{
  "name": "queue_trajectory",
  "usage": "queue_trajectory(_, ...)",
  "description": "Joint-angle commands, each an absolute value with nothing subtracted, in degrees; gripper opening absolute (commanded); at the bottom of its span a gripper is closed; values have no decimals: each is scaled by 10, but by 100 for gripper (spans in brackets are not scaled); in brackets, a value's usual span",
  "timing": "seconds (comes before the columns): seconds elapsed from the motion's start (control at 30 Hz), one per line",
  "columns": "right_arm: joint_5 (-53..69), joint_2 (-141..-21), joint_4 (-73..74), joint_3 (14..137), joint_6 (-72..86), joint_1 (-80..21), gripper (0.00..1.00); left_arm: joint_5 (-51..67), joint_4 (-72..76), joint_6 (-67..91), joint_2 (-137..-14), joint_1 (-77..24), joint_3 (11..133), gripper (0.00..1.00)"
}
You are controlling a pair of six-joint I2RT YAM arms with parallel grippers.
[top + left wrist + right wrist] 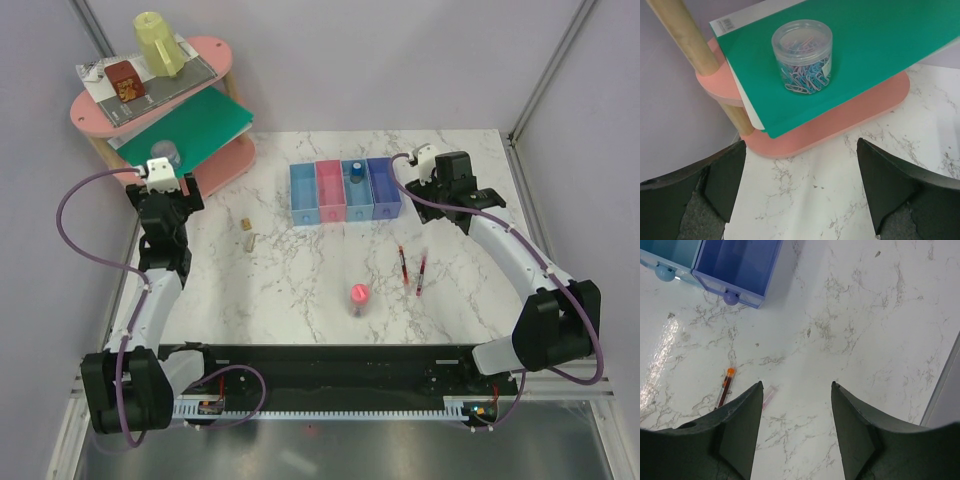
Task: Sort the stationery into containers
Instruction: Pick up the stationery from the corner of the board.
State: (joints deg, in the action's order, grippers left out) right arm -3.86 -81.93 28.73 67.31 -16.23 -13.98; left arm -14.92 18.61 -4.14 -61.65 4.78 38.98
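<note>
Looking down from the top: got the containers (pixel 345 190), four little bins joined in a row toward the far middle of the marble table (pixel 300 290), coloured light blue, pink, light blue, purple-blue. Spotting a blue-capped small bottle (pixel 355 172) standing upright in the third one, the second light blue. Rest of the stationery out on the marble: two thin red pens (pixel 402 264) lying close together in front of the purple-blue end, a pink-capped tube (pixel 359 297) upright, nearer the arms and left of the pens, and two tiny tan blocks (pixel 244 222) near each other, off to the left of the bins.

Finding the left gripper (pixel 801 141) spread wide with nothing in it, hovering over bare marble right in front of a pink shelf (pixel 840 125). Facing a green folder (pixel 865 50) on the middle tier, with a clear jar (pixel 802 55) of coloured paper clips sitting on it. Noticing a barcode strip (pixel 727 23) on the corner of a white sheet (pixel 755 12) under the folder, way too small to read.

Same story for the right gripper (pixel 796 385): jaws apart, gripping nothing, over the table beside the purple-blue bin (pixel 740 262), with one pen's orange-tipped end peeking past one finger.

Up on the shelf's top tier: a yellow cup (pixel 158 42) and a brown box (pixel 125 82) on a printed sheet. Can't make out any of that print.
</note>
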Motion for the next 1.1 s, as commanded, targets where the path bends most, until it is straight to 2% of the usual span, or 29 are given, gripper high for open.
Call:
queue_trajectory(0.0,-50,-804,292,681,-155,-137,64,-107,223,-8,-627,50,402,98)
queue_trajectory(1.07,-62,-800,304,684,-146,-131,64,-100,273,-33,-690,69,432,98)
